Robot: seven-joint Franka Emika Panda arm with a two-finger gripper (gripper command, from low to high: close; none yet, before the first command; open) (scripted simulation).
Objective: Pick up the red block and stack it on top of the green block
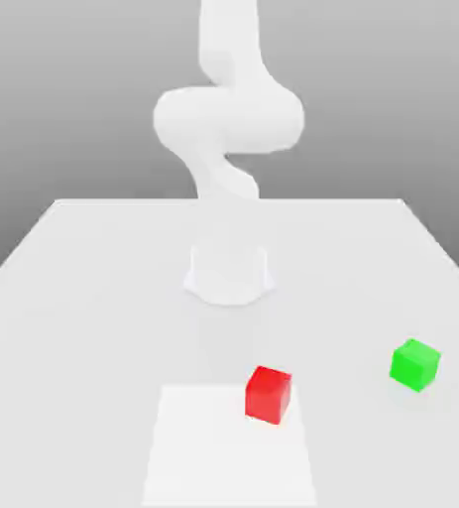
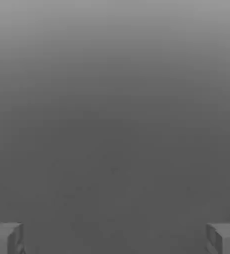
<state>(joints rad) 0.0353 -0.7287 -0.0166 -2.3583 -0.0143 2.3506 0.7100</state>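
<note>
Your gripper (image 2: 115, 238) stands open, its two fingers (image 2: 5, 240) set wide apart at opposite margins of the hand view, with a plain grey expanse between and beyond them. You see the robot arm (image 1: 228, 119) in the exterior view: smooth and white, it rises from its base (image 1: 229, 273) near the far middle of the tabletop (image 1: 84, 327), bends through a broad, rounded joint and runs out past the upper border. Your red block (image 1: 268, 395), the piece to be lifted, is on the tabletop nearer the camera than the base and slightly toward the exterior view's right. Note that it overlaps the far corner, on the exterior view's right, of a brighter white patch (image 1: 223, 456) on the surface. Your green block (image 1: 414, 365), the piece to be stacked upon, rests on the tabletop well apart from the red one, toward the exterior view's right and a little farther from the camera. Observe that both blocks are plain cubes of similar size, each turned at an angle to the camera so that you see more than one face.
</note>
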